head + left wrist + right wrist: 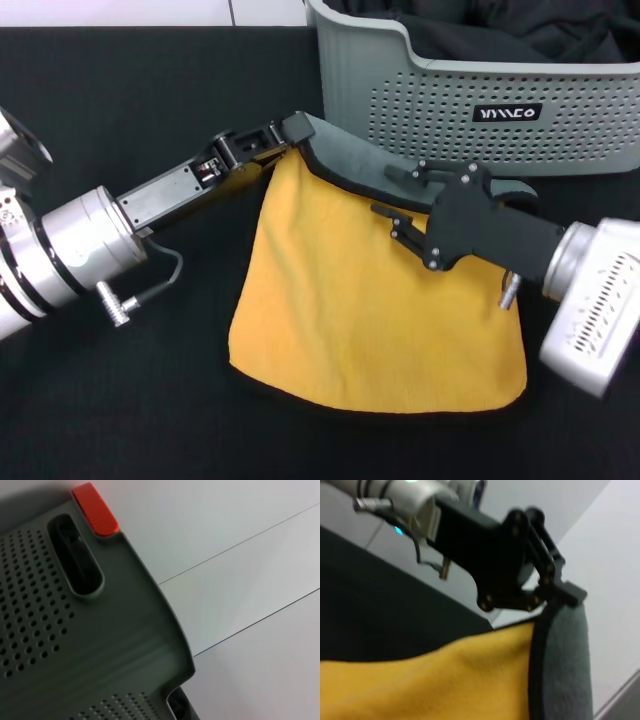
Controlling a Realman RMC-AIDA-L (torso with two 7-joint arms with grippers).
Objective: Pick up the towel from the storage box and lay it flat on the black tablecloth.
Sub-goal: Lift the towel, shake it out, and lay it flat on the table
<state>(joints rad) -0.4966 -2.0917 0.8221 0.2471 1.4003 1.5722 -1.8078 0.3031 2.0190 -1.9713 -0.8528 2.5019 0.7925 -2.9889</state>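
The left gripper holds the towel (375,300) over the black tablecloth (120,400): it is clamped on an upper corner, and the right gripper is part open at the top edge. Only the left wrist view shows the storage box (100,645) close up, with an orange tab (95,509); the right wrist view shows the left jaws closed on the towel's black edging.

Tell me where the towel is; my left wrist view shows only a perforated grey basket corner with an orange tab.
Observer: It is out of the storage box. The towel hangs in front of it, yellow face toward the head camera, lower edge reaching the black tablecloth.
Operator: What holds it up?
Observer: The left gripper is shut on one top corner. The right gripper sits at the folded-over grey top edge.
Operator: Is anything in the box?
Observer: Yes, dark fabric.
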